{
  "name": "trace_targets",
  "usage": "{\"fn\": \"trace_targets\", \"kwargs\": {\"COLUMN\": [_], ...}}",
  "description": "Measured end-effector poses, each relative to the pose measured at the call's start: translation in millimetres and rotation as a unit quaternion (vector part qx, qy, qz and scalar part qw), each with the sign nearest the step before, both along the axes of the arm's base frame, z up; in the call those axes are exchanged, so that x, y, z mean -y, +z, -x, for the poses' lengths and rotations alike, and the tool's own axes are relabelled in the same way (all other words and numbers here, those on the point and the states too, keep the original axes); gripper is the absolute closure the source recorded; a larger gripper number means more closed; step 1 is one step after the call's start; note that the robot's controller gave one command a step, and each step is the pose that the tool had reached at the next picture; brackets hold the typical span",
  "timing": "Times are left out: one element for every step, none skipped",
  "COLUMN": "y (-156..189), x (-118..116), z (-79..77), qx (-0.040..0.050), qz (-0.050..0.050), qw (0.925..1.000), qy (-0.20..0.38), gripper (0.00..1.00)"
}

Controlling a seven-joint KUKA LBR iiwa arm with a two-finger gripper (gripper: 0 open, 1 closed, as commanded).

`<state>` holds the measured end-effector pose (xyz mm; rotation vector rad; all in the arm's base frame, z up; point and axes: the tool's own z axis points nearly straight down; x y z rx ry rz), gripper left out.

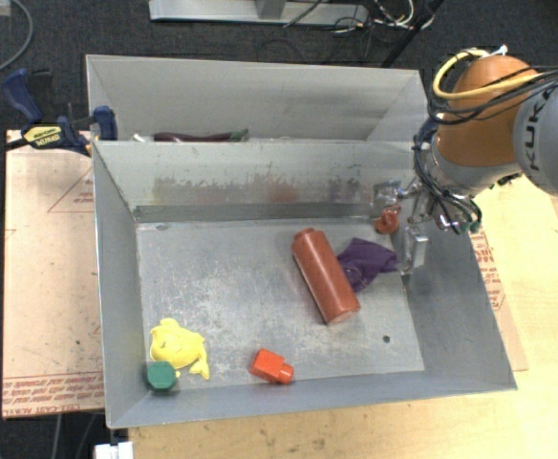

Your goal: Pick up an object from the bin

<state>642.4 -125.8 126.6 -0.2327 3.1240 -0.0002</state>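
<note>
Bin (117,285): grey metal, 5 loose items counted on its floor. Arm (480,113) entered over the right wall, with the gripper (410,256) low beside that wall, toward the far-right corner. We could not tell whether the gripper was wide or narrow, and we saw nothing held in it.

Items, largest first:
- red-brown cylinder (324,275), right of the floor's centre. Its long axis ran from the far wall toward the near edge, leaning a little to the right.
- purple crumpled piece (365,261), touching the cylinder's right flank and just beside the gripper.
- yellow toy (179,344), near-left corner.
- orange block (271,366), by the near edge, well apart from the gripper.
- green cap (161,377), touching the yellow toy on its near side.

A small red-orange bit (386,222) sat by the gripper's far-left side. We could not tell whether it was loose or part of the tool.

Judgement: the purple piece was the nearest candidate. It lay directly to the gripper's left, wedged between gripper and cylinder, so a pick would need a short shift left. The cylinder's flank could crowd that side.
</note>
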Motion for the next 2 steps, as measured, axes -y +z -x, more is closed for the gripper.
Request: {"fn": "trace_targets", "kwargs": {"y": [-51.3,-51.3], "x": [-47.9,-47.8], "z": [33.3,33.3], "qx": [-0.0005,-0.0004], "qz": [0.001,0.001], "qw": [0.9647,0.9647], "qy": [0.263,0.263], "gripper": [1.0,1.0]}}
